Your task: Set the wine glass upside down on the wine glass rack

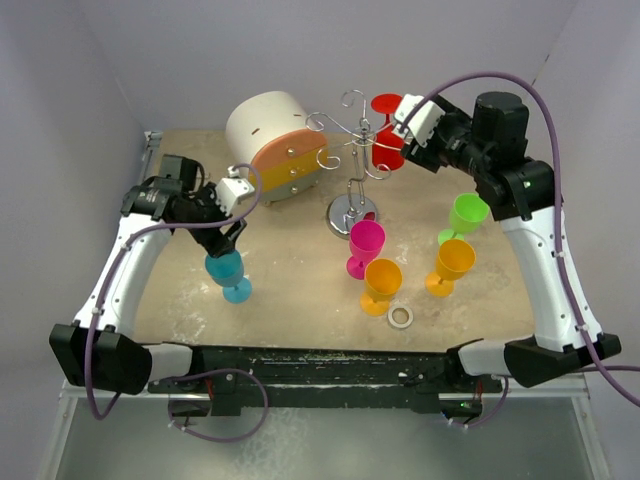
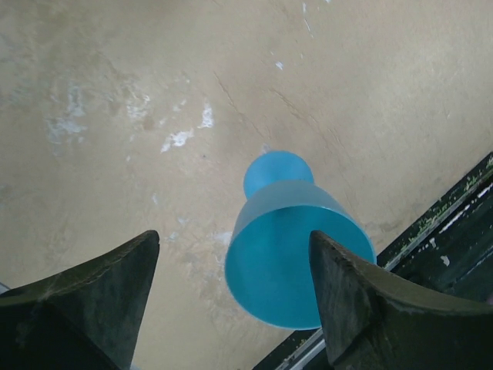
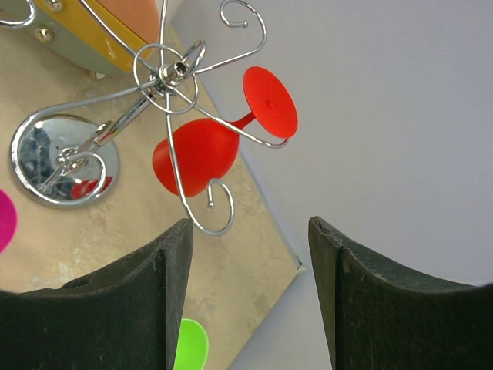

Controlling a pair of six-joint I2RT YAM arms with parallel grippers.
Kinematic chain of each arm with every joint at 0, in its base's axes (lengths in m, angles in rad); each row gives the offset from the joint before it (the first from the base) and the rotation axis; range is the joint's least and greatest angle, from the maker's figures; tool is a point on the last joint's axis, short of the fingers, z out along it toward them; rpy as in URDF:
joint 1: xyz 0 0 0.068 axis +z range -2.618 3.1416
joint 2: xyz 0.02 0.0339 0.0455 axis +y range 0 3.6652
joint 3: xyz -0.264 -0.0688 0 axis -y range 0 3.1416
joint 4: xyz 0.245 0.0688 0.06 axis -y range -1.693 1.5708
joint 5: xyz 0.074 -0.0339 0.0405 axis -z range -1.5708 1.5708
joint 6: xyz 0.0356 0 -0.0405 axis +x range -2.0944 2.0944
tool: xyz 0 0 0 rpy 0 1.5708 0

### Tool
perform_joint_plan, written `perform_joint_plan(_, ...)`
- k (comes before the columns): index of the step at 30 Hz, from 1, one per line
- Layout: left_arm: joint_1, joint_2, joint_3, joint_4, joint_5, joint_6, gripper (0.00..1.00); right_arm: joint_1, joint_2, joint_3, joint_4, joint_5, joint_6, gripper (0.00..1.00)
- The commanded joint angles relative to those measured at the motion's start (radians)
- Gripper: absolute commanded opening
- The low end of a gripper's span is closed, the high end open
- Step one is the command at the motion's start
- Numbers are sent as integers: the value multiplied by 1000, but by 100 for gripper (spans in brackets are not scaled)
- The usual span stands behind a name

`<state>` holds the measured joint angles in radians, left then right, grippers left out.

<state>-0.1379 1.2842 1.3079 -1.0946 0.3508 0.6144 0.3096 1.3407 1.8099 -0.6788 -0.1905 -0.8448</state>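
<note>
The silver wire wine glass rack (image 1: 352,160) stands mid-table on a round chrome base. It also shows in the right wrist view (image 3: 166,73). A red wine glass (image 1: 386,135) hangs upside down on one of its curled arms, foot up (image 3: 196,154). My right gripper (image 1: 402,118) is open and empty (image 3: 249,223), just right of the red glass and apart from it. A blue wine glass (image 1: 228,272) stands upright at the left. My left gripper (image 1: 233,238) is open (image 3: 231,240) above its bowl (image 2: 296,262), with one finger over its mouth and the other outside it.
A white-and-orange round drawer box (image 1: 272,142) sits behind the rack on the left. A pink glass (image 1: 365,245), two orange glasses (image 1: 382,283) (image 1: 452,265) and a green glass (image 1: 466,215) stand in front and to the right. A white ring (image 1: 401,317) lies near the front edge.
</note>
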Motion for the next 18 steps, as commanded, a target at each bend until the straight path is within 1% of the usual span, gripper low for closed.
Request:
perform_joint_plan(1, -32, 18, -34, -39, -31, 50, 76, 5, -32, -23, 10, 46, 67, 64)
perform_joint_plan(5, -43, 43, -59, -48, -61, 51, 60, 3, -41, -27, 6, 53, 79, 64)
perform_joint_plan(9, -45, 58, -65, -53, -82, 50, 48, 3, -43, -30, 2, 45, 88, 64)
perform_joint_plan(12, -47, 63, -64, -57, -89, 50, 35, 3, -42, -34, 1, 47, 89, 64)
perform_joint_plan(15, -49, 64, -60, -58, -110, 48, 27, 3, -43, -35, 1, 49, 90, 64)
perform_joint_plan(18, -53, 64, -54, -60, -125, 48, 15, 3, -39, -34, 1, 54, 98, 64)
